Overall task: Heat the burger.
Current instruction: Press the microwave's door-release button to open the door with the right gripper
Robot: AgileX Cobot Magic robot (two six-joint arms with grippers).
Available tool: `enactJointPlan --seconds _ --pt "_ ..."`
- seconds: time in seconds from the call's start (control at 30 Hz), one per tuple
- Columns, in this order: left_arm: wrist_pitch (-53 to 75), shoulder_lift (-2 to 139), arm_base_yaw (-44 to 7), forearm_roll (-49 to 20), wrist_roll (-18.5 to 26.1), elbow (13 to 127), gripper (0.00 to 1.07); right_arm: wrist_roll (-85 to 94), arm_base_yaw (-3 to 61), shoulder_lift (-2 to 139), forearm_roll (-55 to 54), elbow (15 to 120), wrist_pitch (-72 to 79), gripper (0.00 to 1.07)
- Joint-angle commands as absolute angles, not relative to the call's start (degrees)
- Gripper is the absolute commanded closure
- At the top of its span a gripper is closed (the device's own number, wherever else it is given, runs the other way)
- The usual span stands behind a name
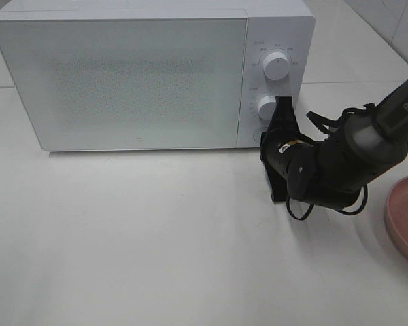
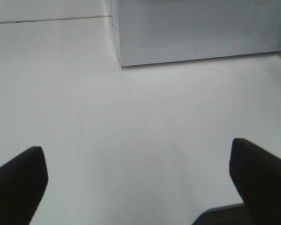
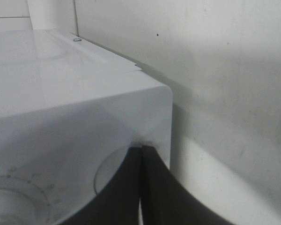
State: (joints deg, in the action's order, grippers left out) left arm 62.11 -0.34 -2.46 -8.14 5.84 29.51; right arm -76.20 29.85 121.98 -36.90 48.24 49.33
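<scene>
The burger is out of view in all three frames. The white microwave (image 1: 122,75) stands at the back of the table with its door closed. My right gripper (image 1: 283,103) is shut, with nothing between its fingers. Its tips rest against the microwave's control panel just below the lower knob (image 1: 265,106). In the right wrist view the shut right gripper (image 3: 141,148) meets the front of the microwave (image 3: 61,93) near its side edge. My left gripper (image 2: 140,187) is open over bare table, facing the microwave (image 2: 196,28).
An upper knob (image 1: 277,65) sits above the lower one on the panel. A pink plate (image 1: 404,217) lies at the right edge of the table, partly cut off. White tabletop (image 1: 156,238) stretches in front of the microwave.
</scene>
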Motion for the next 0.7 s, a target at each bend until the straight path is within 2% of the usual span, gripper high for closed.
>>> enactJointPlan --seconds 0.03,0.7 --pt "61.3 -1.7 -2.6 -8.0 5.7 29.5 0.09 -76.9 29.9 121.6 -35.7 49.4 50.1 1.07" --pt "61.3 -1.7 -2.6 -8.0 5.7 29.5 0.09 -74.3 30.3 122.8 -42.1 53.3 55.9 1.07"
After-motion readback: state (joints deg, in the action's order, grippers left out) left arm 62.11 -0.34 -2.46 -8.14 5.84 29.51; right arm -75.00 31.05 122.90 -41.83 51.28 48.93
